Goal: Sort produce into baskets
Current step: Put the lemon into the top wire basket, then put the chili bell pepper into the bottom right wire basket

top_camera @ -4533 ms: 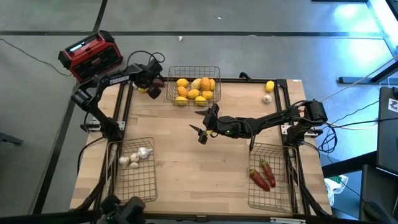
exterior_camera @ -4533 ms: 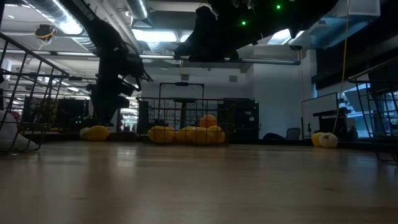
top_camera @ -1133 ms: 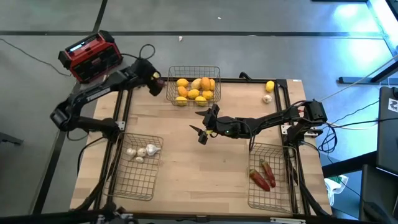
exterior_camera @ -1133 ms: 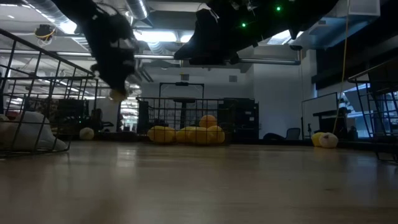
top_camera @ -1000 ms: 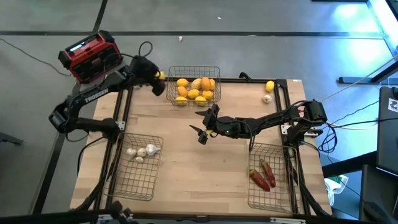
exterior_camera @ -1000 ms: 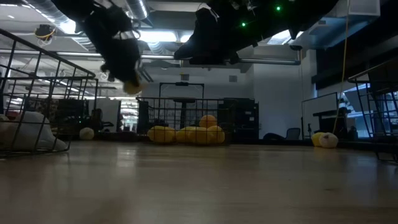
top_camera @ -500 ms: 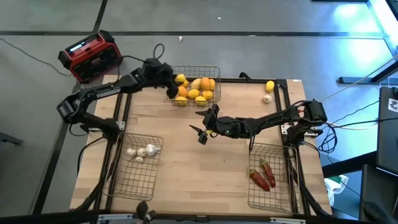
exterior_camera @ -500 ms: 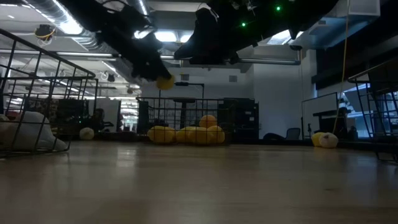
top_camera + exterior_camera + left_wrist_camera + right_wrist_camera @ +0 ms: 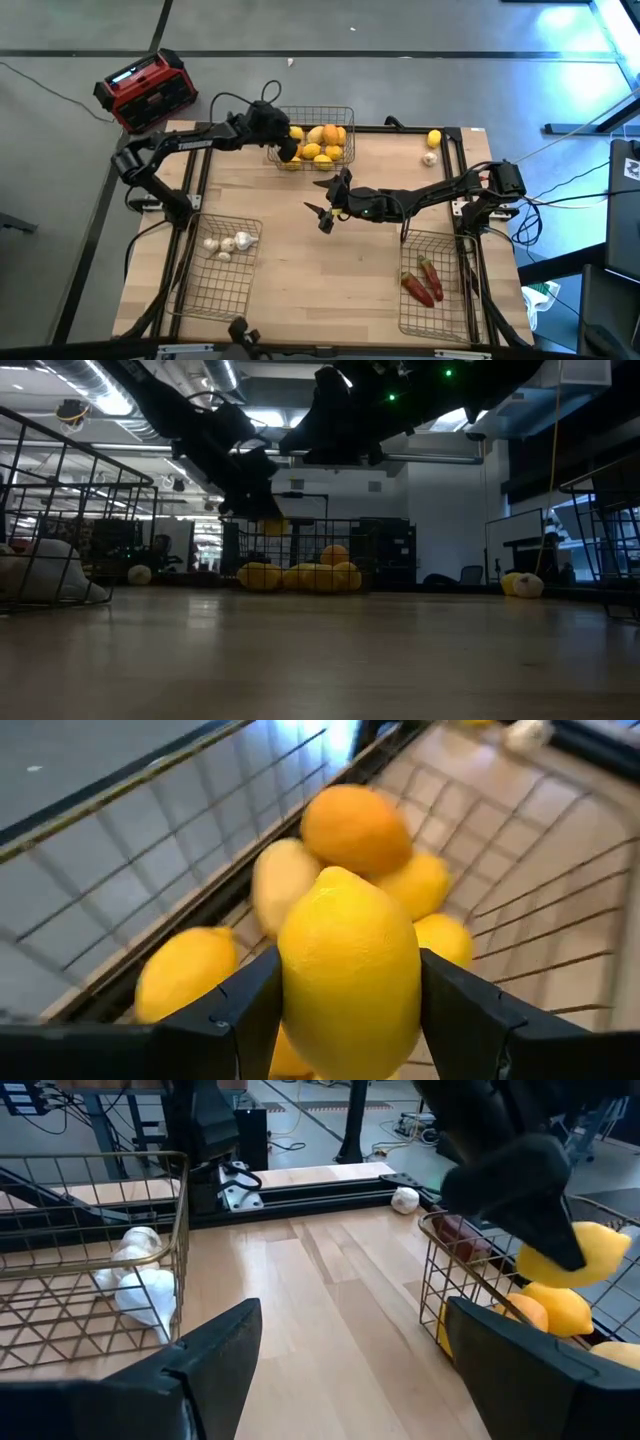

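My left gripper (image 9: 286, 147) is shut on a yellow lemon (image 9: 350, 970) over the left part of the far wire basket (image 9: 312, 110), which holds several yellow and orange fruits (image 9: 318, 140). The lemon also shows in the right wrist view (image 9: 578, 1252) and the low view (image 9: 272, 526). My right gripper (image 9: 325, 207) hangs open and empty above the table's middle. Garlic bulbs (image 9: 228, 243) lie in the near-left basket (image 9: 212, 290). Red chili pieces (image 9: 424, 280) lie in the near-right basket (image 9: 440, 320). My left gripper pinches the lemon by its two opposite sides (image 9: 290, 982) between its two fingers (image 9: 240, 1010). The fingers slant down from the table's left. The lemon is lifted clear, above the fruits in the far basket.
A loose lemon (image 9: 434, 139) and a garlic bulb (image 9: 430, 158) lie at the table's far right corner. Another garlic bulb (image 9: 404, 1200) lies near the far left edge. A red-and-black box (image 9: 147, 90) stands off the table's far left corner.
My left gripper has carried the lemon from the table's far left corner toward the right, over the far basket's left rim, and has come down a little above the fruits. The lemon stays held in its fingers.
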Robot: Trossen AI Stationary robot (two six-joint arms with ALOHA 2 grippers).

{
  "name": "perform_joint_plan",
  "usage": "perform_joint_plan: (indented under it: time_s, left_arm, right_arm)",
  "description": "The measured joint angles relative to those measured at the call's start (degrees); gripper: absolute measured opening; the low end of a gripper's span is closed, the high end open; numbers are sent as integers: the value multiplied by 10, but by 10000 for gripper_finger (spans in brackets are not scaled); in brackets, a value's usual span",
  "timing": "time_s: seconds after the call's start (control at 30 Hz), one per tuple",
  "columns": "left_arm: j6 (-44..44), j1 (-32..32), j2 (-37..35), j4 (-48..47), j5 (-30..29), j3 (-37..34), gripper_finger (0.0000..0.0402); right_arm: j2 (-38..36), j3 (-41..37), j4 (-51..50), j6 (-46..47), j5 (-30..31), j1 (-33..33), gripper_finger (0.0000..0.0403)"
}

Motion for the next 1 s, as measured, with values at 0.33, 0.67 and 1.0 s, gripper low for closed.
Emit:
perform_joint_plan:
  time_s: [0.33,0.67,1.0]
  left_arm:
    - [-11,0,0,-15,-108,0,219]
    - [0,-3,-16,-30,-107,0,267]
    - [51,1,-149,-177,-157,9,268]
  right_arm:
    - [0,0,0,0,0,0,310]
    - [0,0,-2,0,0,0,310]
    - [0,0,-4,0,0,0,310]
